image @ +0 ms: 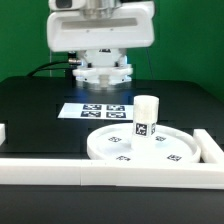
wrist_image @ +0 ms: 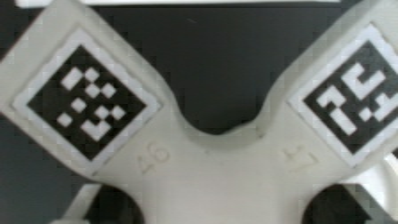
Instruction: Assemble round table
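Note:
The large round disc (image: 140, 147) lies flat at the front of the exterior view, right of centre. The short cylindrical leg (image: 147, 116) stands upright on it, with a tag on its side. The cross-shaped lobed base (image: 105, 72) is under the arm at the back, between the fingers of my gripper (image: 105, 66). In the wrist view the base (wrist_image: 214, 165) fills the frame, with two tagged lobes spread apart. It spans the gap between my dark fingers (wrist_image: 111, 205) in the gripper (wrist_image: 231, 205), which looks shut on it.
The marker board (image: 100, 110) lies on the black table behind the disc. White border rails run along the front (image: 100, 170), at the exterior view's left (image: 3, 131) and right (image: 211, 147). A green wall stands behind.

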Robot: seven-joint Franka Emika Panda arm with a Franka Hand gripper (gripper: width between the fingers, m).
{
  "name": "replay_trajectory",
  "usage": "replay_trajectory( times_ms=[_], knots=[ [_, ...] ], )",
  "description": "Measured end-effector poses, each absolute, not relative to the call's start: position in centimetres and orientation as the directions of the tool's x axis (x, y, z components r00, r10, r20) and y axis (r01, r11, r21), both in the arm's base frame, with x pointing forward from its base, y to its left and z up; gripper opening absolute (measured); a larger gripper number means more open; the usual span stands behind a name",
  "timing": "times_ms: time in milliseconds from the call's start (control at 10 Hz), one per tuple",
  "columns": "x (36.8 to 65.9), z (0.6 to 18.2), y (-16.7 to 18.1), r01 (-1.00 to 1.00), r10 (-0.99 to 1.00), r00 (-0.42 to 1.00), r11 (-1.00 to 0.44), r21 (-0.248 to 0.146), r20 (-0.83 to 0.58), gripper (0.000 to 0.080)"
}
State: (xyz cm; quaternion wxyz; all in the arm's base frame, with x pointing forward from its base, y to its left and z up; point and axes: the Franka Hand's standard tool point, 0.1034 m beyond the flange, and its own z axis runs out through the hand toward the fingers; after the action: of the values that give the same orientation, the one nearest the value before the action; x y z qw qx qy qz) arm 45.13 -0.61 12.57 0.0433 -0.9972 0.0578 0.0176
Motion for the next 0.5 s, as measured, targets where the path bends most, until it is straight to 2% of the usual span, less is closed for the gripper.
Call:
replay_trajectory(
  times_ms=[100,200,500],
  knots=[
    [47.2,13.1,1.2,-0.105,-0.102,0.994,-0.991,-0.087,-0.042,0.0446],
    [48.7,13.3,1.3,-0.102,-0.098,0.994,-0.99,-0.096,-0.043,0.0446],
    [48.5,13.0,1.2,-0.104,-0.1,0.994,-0.99,-0.093,-0.045,0.0448]
  ],
)
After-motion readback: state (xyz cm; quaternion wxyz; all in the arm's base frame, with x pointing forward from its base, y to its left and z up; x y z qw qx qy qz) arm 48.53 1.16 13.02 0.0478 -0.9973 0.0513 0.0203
